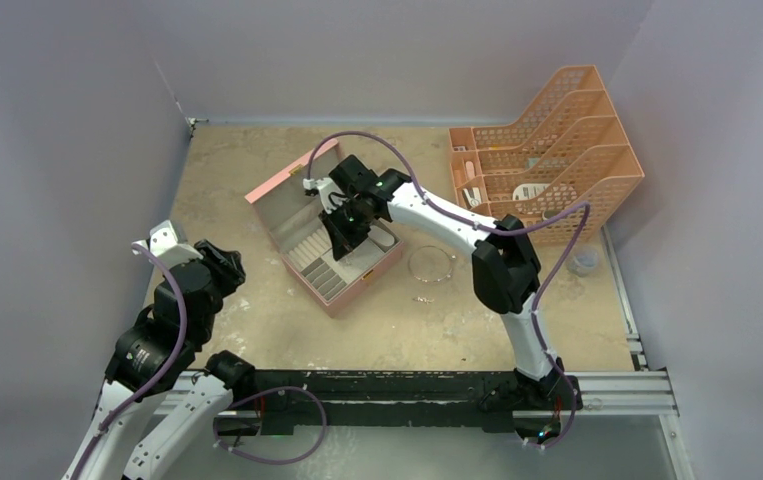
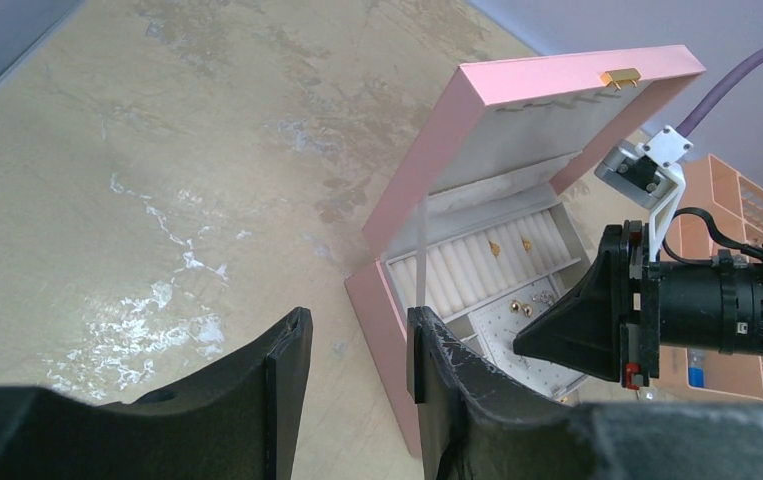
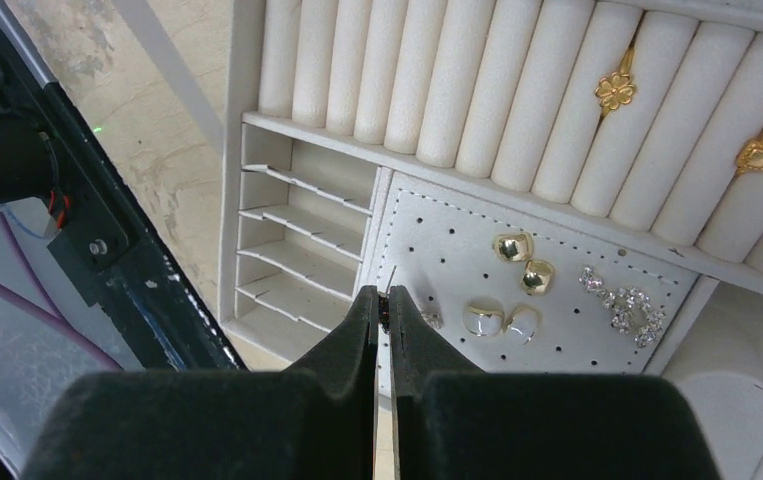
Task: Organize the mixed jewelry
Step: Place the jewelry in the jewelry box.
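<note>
The pink box (image 1: 287, 182) lies open with its grey lining showing. My right gripper (image 1: 343, 236) hangs over its perforated panel (image 3: 437, 255), shut (image 3: 384, 297) on a tiny dark stud with a thin pin. On the panel lie gold studs (image 3: 523, 260), pale studs (image 3: 502, 319) and a sparkly chain-like piece (image 3: 622, 300). Two gold rings (image 3: 615, 90) (image 3: 759, 152) sit in the roll rows. A thin wire hoop (image 1: 429, 263) and a small silvery piece (image 1: 423, 298) rest on the table right of the box. My left gripper (image 1: 212, 268) stands open and empty (image 2: 357, 325), left of the box (image 2: 557, 90).
An orange mesh file rack (image 1: 557, 140) holding stationery bits stands at the back right. A small clear cup (image 1: 584, 262) sits near the right edge. Narrow slotted compartments (image 3: 297, 240) fill the box's left side. Walls close in on the left, back and right.
</note>
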Available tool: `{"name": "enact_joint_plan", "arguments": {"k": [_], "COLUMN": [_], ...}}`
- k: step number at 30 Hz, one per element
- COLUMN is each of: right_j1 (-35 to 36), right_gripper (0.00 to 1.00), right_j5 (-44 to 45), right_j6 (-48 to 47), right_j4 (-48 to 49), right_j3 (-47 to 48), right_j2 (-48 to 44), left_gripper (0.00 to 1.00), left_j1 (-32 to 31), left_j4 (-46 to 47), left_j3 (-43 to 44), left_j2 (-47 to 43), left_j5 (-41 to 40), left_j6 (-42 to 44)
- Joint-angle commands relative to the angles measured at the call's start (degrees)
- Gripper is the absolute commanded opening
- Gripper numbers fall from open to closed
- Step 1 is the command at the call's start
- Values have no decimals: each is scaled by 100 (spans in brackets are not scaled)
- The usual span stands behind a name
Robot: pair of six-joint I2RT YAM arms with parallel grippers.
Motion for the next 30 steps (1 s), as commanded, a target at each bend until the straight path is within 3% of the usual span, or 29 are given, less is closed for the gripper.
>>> {"name": "enact_joint_plan", "arguments": {"k": [1,30], "right_j1": [8,21], "right_gripper": [0,0], "right_j5": [-169,172], "right_j6": [-108,-20], "right_j4": [-46,8], "right_j3": [19,-2], "right_j2": [59,236], "left_gripper": [40,40], "left_j1": [10,12], "left_j4": [36,58], "left_j3": [170,165], "left_j2": [-26,-24], "left_j5": [-101,-91], "left_j6": [-29,-11]}}
